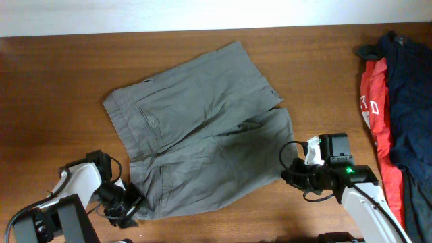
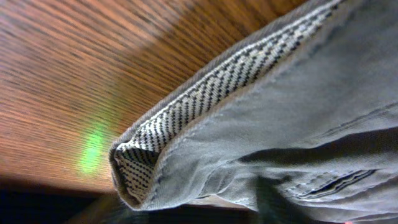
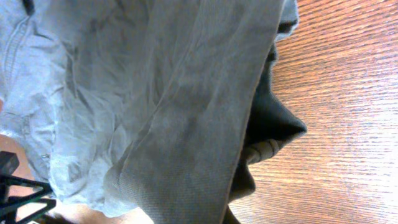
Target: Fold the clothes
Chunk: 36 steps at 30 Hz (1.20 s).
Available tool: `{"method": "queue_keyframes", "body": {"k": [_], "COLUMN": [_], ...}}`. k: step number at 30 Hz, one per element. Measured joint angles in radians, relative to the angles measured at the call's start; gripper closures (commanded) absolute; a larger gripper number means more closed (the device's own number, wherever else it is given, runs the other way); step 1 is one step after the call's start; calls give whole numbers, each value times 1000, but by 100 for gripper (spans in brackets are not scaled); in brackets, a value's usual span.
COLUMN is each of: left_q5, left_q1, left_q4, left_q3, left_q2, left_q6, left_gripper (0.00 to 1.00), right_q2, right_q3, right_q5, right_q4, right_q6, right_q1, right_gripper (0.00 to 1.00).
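Shorts flat, waistband left, hems right; left gripper at near waistband corner, jaw state can't tell; right gripper clamped on shorts' near leg hem

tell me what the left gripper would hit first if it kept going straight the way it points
Most likely the waistband corner of the shorts: the left gripper points at it, and the wrist view shows it right ahead, very close. Whether they touch is unclear.

Right claw tight shut, left claw low, both inward-pointing.
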State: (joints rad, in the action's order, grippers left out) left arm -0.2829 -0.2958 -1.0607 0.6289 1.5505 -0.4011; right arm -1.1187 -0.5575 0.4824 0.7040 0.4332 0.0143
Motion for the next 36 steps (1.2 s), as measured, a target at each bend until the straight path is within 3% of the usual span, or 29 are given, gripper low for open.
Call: {"method": "queue_keyframes", "body": {"k": [3,15,27,31,36], "left_q5": [22,-2,-53,-19,-5], "left_q1": [0,0,0,0,2], "left_q4": [8,6,-141,-147,-18], "left_q3": [0,5,240,326,372], "left_q2": [0,-15,-465,-534,-509], "left_q6": [-16,-26,-17,-13,-7], "left_gripper": [99,100,100,100,99], "right_q2": [1,2,40,27,-76], "right_q3": [0,-19,-367,-484,-530], "right_q5": [7,17,-2,-2,19], "right_q4": [2,27,323,291,119], "right_q6": [0,-23,-121,-124,-115], "right_q1": [0,0,0,0,2], "right_gripper": [96,96,96,96,96]}}
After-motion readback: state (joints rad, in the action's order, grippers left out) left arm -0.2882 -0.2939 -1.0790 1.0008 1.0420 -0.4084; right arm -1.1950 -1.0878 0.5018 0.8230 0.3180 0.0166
